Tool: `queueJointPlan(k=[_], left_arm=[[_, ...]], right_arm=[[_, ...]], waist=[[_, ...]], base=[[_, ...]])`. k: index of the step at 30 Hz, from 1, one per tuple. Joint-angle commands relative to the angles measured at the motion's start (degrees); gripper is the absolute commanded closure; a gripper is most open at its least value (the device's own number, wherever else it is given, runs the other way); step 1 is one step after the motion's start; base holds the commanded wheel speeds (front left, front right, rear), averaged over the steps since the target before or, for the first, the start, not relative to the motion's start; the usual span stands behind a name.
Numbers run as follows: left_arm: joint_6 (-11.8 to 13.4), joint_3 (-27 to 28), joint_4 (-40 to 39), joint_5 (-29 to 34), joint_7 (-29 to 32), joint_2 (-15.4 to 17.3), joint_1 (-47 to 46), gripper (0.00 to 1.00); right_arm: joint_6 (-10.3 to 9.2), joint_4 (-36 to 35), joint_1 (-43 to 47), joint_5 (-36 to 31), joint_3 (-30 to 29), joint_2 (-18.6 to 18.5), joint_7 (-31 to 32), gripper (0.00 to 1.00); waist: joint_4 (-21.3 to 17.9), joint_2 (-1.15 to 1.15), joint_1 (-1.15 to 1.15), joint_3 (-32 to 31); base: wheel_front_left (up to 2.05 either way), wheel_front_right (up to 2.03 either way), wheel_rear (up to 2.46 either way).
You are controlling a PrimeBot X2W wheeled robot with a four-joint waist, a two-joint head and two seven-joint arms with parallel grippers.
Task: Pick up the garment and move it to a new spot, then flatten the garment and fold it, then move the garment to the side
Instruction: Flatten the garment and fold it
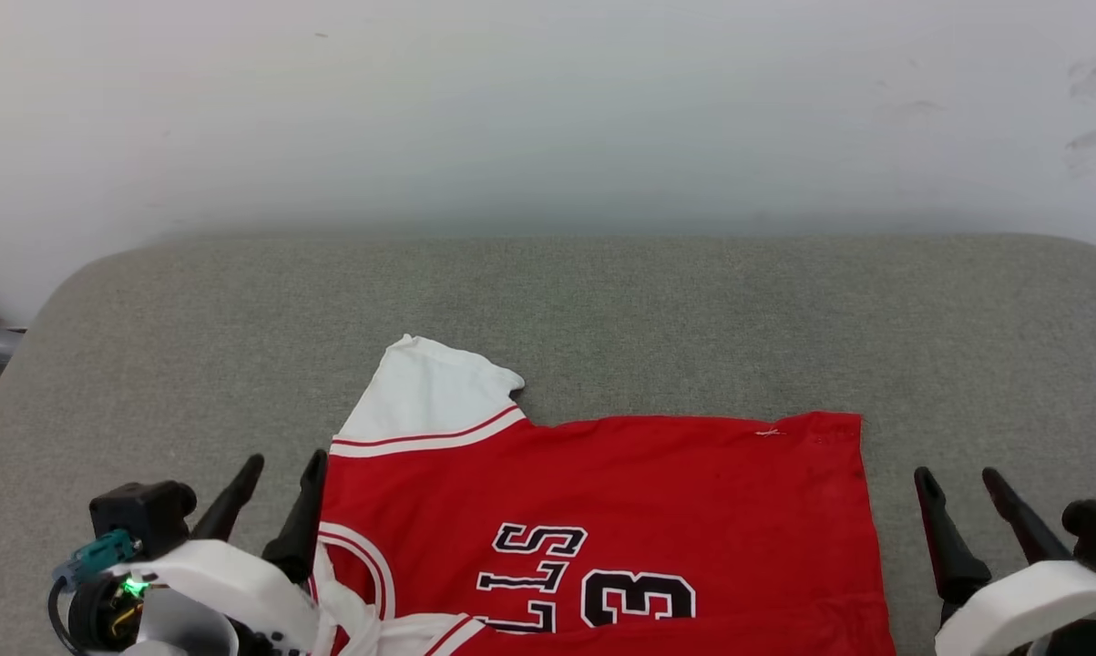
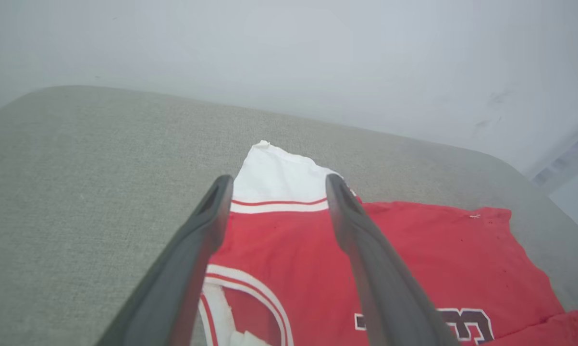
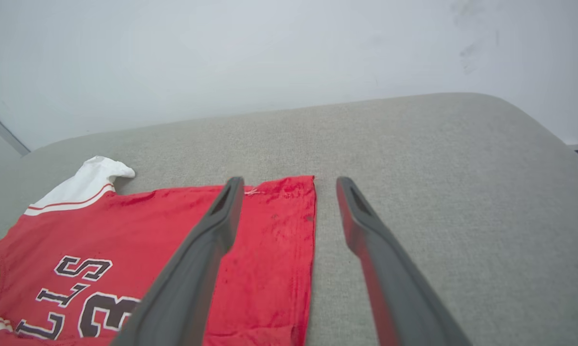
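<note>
The jersey (image 1: 639, 492) lies partly folded over on the grey cloth-covered bench (image 1: 602, 301), a digit 3 showing and 1 white sleeve (image 1: 429, 392) pointing toward the wall (image 1: 548, 109). The left claw (image 1: 283, 460) sits at the collar end and the right claw (image 1: 956, 476) just beyond the hem. Both are wide open and empty, likely placed to take opposite edges for folding.

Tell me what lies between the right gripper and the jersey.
Bare grey cushion separates the right gripper from the garment hem, seen in the head view.
</note>
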Motion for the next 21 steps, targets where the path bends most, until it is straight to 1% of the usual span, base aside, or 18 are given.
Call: queueJointPlan(k=[1,5,8,12,13,15,17,21], left_arm=[[-0.16,0.24,0.28,0.98,-1.88,-0.61,-1.55,0.0],[0.13,0.52,1.22,3.96,-5.26,-1.45,-4.66,0.0],[0.07,1.13,2.39,5.07,-5.99,-2.16,-8.13,0.0],[-1.28,1.94,5.08,5.49,-6.15,-2.21,-14.21,0.0],[-1.28,1.94,5.08,5.49,-6.15,-2.21,-14.21,0.0],[-2.37,2.05,7.24,5.43,-5.01,-1.78,-17.57,0.0],[-4.15,1.75,9.43,5.04,-3.11,-1.26,-21.45,0.0],[-8.73,0.95,14.46,3.26,3.45,0.26,-29.34,0.0]], right_arm=[[-0.02,-1.1,-1.05,-0.51,0.33,0.38,-1.22,0.0],[-0.02,-3.88,-2.78,-1.6,0.66,0.73,-2.49,0.0],[-0.02,-5.94,-4.66,-2.0,0.34,1.01,-2.8,0.0],[-0.02,-8.04,-7.78,-2.32,0.75,1.41,-3.1,0.0],[-0.02,-8.04,-7.78,-2.32,0.75,1.41,-3.1,0.0],[-0.02,-8.54,-9.15,-2.65,0.84,1.54,-3.47,0.0],[-0.02,-8.82,-10.53,-2.76,1.01,1.7,-3.73,0.0],[-0.02,-8.89,-12.85,-2.66,1.53,1.92,-4.11,0.0]], waist=[[-0.25,-0.01,0.0,0.56],[-1.06,-0.01,0.0,3.15],[-1.67,-0.01,0.0,6.66],[-2.88,-0.01,0.0,11.71],[-2.88,-0.01,0.0,11.71],[-3.5,-0.01,0.0,13.87],[-4.17,-0.01,0.0,15.9],[-5.59,-0.01,0.0,19.36]], base=[[0.0,0.0,0.0],[0.0,0.0,0.0],[0.0,0.0,0.0],[0.0,0.0,0.0],[0.0,0.0,0.0],[0.0,0.0,0.0],[0.0,0.0,0.0],[0.0,0.0,0.0]])
